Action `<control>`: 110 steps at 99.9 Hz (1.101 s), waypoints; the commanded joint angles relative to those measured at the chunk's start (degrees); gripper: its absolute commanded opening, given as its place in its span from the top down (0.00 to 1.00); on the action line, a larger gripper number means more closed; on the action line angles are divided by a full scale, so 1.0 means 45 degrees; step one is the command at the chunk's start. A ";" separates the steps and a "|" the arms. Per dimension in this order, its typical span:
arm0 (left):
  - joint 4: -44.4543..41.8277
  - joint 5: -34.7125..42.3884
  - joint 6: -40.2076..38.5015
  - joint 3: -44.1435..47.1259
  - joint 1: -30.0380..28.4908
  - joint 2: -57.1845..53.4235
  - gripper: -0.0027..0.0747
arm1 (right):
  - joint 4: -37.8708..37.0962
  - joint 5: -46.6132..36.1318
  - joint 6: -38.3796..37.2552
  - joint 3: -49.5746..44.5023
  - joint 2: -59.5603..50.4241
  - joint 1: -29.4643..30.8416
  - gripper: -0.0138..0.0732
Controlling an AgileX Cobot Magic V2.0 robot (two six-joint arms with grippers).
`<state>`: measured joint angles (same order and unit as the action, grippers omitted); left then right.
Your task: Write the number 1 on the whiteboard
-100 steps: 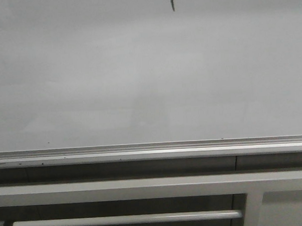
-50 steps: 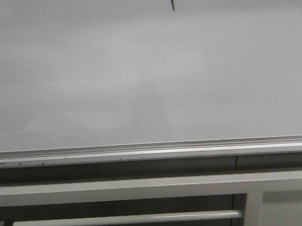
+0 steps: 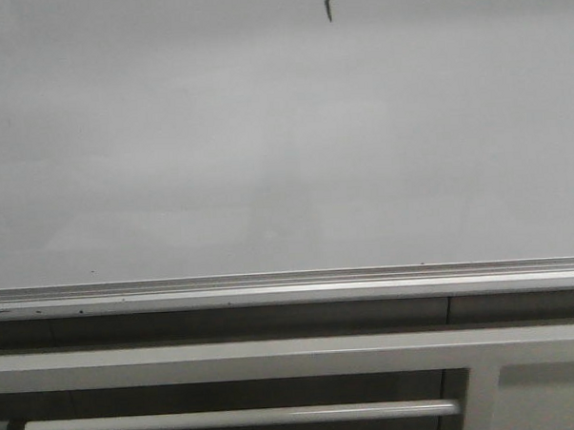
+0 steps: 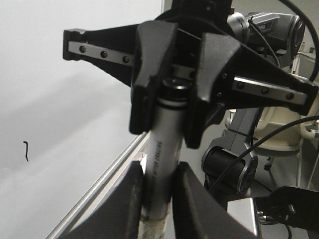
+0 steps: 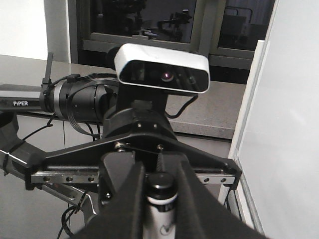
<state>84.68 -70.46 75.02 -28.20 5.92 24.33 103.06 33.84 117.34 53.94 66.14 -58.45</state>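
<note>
Front view gave us the number 1 (image 3: 328,4), a thin dark kinked stroke at the whiteboard's (image 3: 265,159) top edge, partly cut off. Our left hand (image 4: 157,199) and right hand (image 5: 159,199) both clamped the same marker (image 4: 159,169), tip hidden.

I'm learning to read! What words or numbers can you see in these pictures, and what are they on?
"PiPER": white letters on the dark robot arm, in the right wrist view.
A handwritten stroke, the number 1, on the whiteboard.
Small print runs along the marker held in the left gripper: too blurred to read.
</note>
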 commanded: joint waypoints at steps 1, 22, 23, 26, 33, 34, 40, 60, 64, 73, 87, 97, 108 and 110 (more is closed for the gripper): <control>0.1101 0.0575 -0.0162 -0.0378 0.0064 0.0234 0.99 | 0.0891 0.0923 0.0040 0.0444 -0.0186 0.0009 0.89; 0.1113 0.0575 -0.0187 -0.0378 0.0064 0.0234 0.99 | 0.0891 0.0923 0.0040 0.0444 -0.0186 0.0009 0.89; 0.1113 0.0575 -0.0187 -0.0378 0.0064 0.0234 0.99 | 0.0891 0.0923 0.0040 0.0444 -0.0186 0.0009 0.89; 0.1113 0.0575 -0.0187 -0.0378 0.0064 0.0234 0.99 | 0.0891 0.0923 0.0040 0.0444 -0.0186 0.0009 0.89; 0.1113 0.0575 -0.0187 -0.0378 0.0064 0.0234 0.99 | 0.0891 0.0923 0.0040 0.0444 -0.0186 0.0009 0.89; 0.1113 0.0575 -0.0187 -0.0378 0.0064 0.0234 0.99 | 0.0891 0.0923 0.0040 0.0444 -0.0186 0.0009 0.89; 0.1113 0.0626 -0.0187 -0.0378 0.0064 0.0234 0.99 | 0.0891 0.0923 0.0040 0.0444 -0.0186 0.0009 0.89; 0.1113 0.0713 -0.0187 -0.0378 0.0064 0.0234 0.99 | 0.0891 0.0923 0.0040 0.0444 -0.0186 0.0009 0.89; 0.1113 0.0781 -0.0187 -0.0378 0.0064 0.0234 0.99 | 0.0891 0.0923 0.0040 0.0444 -0.0186 0.0009 0.88; 0.1113 0.0904 -0.0187 -0.0378 0.0064 0.0234 0.99 | 0.0891 0.0923 0.0040 0.0444 -0.0186 0.0009 0.82; 0.1113 0.0925 -0.0187 -0.0378 0.0064 0.0234 0.99 | 0.0891 0.0923 0.0040 0.0444 -0.0186 0.0009 0.63; 0.1113 0.0976 -0.0187 -0.0378 0.0064 0.0234 0.99 | 0.0891 0.0923 0.0040 0.0444 -0.0186 0.0009 0.49; 0.1066 0.1049 -0.0187 -0.0378 0.0064 0.0234 0.99 | 0.0891 0.0897 0.0040 0.0444 -0.0186 0.0009 0.40; 0.1057 0.1072 -0.0187 -0.0378 0.0064 0.0234 0.99 | 0.0891 0.0812 0.0040 0.0444 -0.0186 0.0009 0.40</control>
<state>84.68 -68.36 75.14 -28.20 6.13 24.33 103.05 34.51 116.99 53.94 66.24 -58.32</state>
